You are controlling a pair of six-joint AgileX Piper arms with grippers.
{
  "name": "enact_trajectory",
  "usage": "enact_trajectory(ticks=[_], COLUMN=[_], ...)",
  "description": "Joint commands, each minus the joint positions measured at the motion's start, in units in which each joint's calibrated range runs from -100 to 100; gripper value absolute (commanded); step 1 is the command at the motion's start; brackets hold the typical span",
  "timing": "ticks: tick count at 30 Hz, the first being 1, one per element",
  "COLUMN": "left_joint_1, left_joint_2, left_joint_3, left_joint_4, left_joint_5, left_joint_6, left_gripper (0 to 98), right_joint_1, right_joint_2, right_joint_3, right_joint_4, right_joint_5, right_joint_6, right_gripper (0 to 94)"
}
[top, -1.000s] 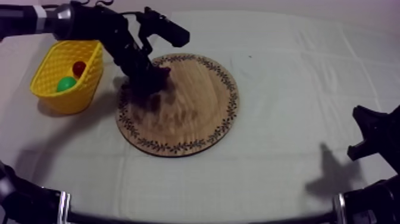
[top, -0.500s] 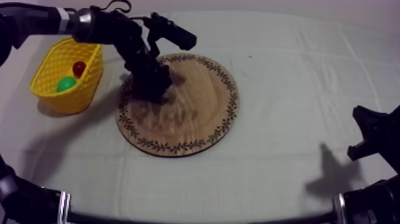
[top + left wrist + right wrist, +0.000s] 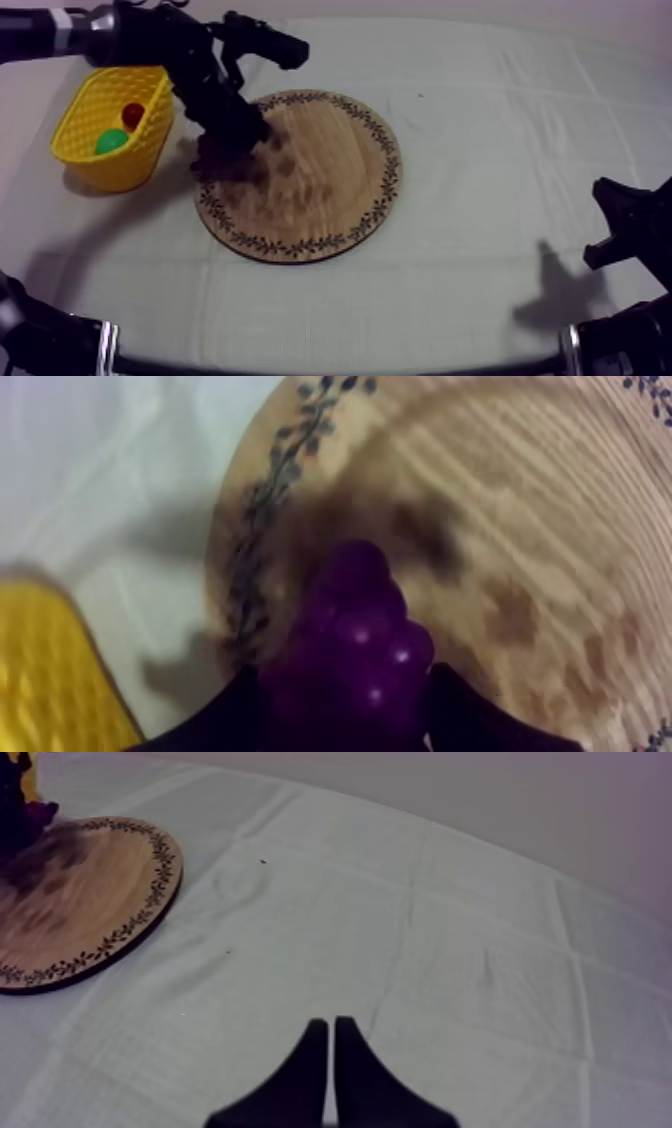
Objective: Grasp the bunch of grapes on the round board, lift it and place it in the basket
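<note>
Left gripper (image 3: 348, 711) is clamping the bunch of grapes (image 3: 365, 626) between its two fingers, with the bunch's long axis pointing out ahead of the fingertips. The grapes are hanging over the wooden board (image 3: 320, 190) at the rim nearest the yellow basket (image 3: 125, 160), and seem to be just clear of the wood. That basket is sitting just beside the board, across a narrow strip of cloth on this arm's own side, so the carry is calling for only a short sideways swing. Right gripper (image 3: 330, 1052) is resting well apart, fingers pressed together on nothing.
</note>
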Motion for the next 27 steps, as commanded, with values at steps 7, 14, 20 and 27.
enact_trajectory(ticks=[7, 14, 20, 27], left_joint_1=[-3.52, -9.70, -15.83, -19.32], left_joint_2=[-19.83, -30.80, -33.16, -29.96], left_joint_3=[10.74, 16.06, 17.52, 16.51], left_joint_4=[2.74, -0.80, -3.06, -4.07], left_joint_5=[9.38, 1.08, -11.79, -17.16], left_joint_6=[0.81, 4.24, 5.27, 5.67], left_gripper=[36.5, 45.4, 45.7, 45.7], right_joint_1=[-0.02, -0.02, -0.02, -0.02], right_joint_2=[-0.01, -0.01, -0.01, -0.01], right_joint_3=[-0.03, -0.03, -0.03, -0.03], right_joint_4=[0.01, 0.01, 0.01, 0.01], right_joint_5=[-0.03, -0.03, -0.03, -0.03], right_joint_6=[0.00, 0.00, 0.00, -0.02], right_gripper=[0.4, 0.4, 0.4, 0.4])
